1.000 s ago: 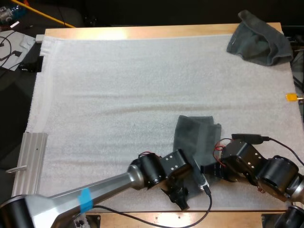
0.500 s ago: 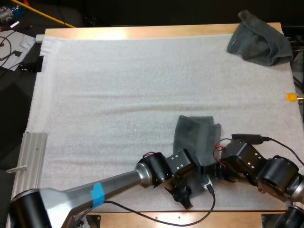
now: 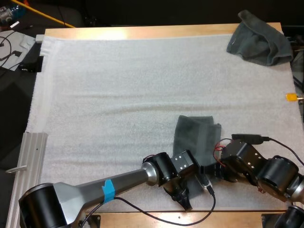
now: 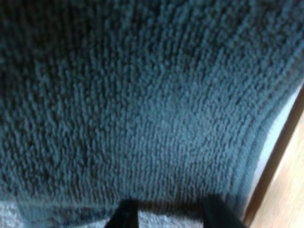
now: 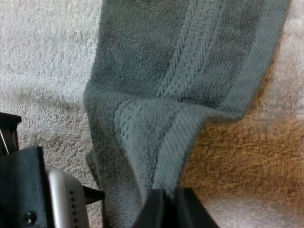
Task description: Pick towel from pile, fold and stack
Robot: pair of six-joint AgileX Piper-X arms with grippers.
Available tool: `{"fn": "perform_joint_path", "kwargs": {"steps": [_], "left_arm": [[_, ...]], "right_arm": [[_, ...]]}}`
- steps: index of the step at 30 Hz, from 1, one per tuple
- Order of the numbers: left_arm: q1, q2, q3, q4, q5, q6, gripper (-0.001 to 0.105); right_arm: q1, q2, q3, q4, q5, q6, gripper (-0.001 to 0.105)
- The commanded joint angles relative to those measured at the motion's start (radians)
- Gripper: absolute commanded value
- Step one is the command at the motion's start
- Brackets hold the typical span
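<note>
A dark grey-green towel (image 4: 142, 95) lies close under the camera, its looped pile plain to see. My left gripper (image 4: 171, 213) has its two black fingers (image 4: 126, 217) standing apart at the towel's near edge, with the white mat (image 4: 166, 219) showing between them. Along the towel's hemmed side edge run a sliver of mat and then the wooden desk (image 4: 289, 190).
</note>
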Motion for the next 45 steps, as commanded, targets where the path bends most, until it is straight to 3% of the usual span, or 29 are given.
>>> {"fn": "perform_joint_path", "kwargs": {"steps": [1, 4, 7, 14, 22, 31, 33, 38, 39, 45], "left_arm": [[-0.006, 0.011, -0.005, 0.016, -0.005, -0.012, 0.022], [-0.003, 0.014, -0.013, 0.04, -0.01, -0.013, 0.007], [-0.001, 0.013, -0.034, 0.075, -0.01, -0.013, 0.0], [-0.002, -0.022, -0.086, 0.141, -0.016, -0.009, 0.0], [-0.001, -0.144, -0.077, 0.21, -0.063, 0.011, 0.0], [0.002, -0.151, -0.074, 0.118, -0.026, 0.014, 0.001], [0.005, -0.148, -0.073, 0.106, -0.026, 0.022, 0.009], [0.006, -0.13, -0.071, 0.087, -0.02, 0.037, 0.056], [0.006, -0.124, -0.07, 0.087, -0.018, 0.041, 0.061], [0.007, -0.054, -0.068, 0.075, -0.019, 0.053, 0.053]], "right_arm": [[-0.003, -0.006, -0.003, 0.009, 0.001, -0.003, 0.0], [-0.002, -0.006, -0.004, 0.009, 0.001, -0.002, 0.0], [0.0, -0.005, -0.004, 0.01, 0.001, -0.004, 0.0], [0.001, -0.007, -0.005, 0.005, -0.003, -0.013, 0.0], [0.002, -0.01, -0.022, -0.022, -0.014, -0.03, 0.0], [0.001, -0.001, -0.007, -0.018, -0.002, -0.01, 0.0], [0.003, -0.001, -0.008, -0.019, -0.004, -0.008, 0.0], [0.003, 0.0, -0.007, -0.02, -0.005, -0.01, 0.0], [0.003, 0.0, -0.007, -0.019, -0.004, -0.008, 0.0], [0.002, 0.005, -0.006, -0.02, -0.004, 0.001, 0.0]]}}
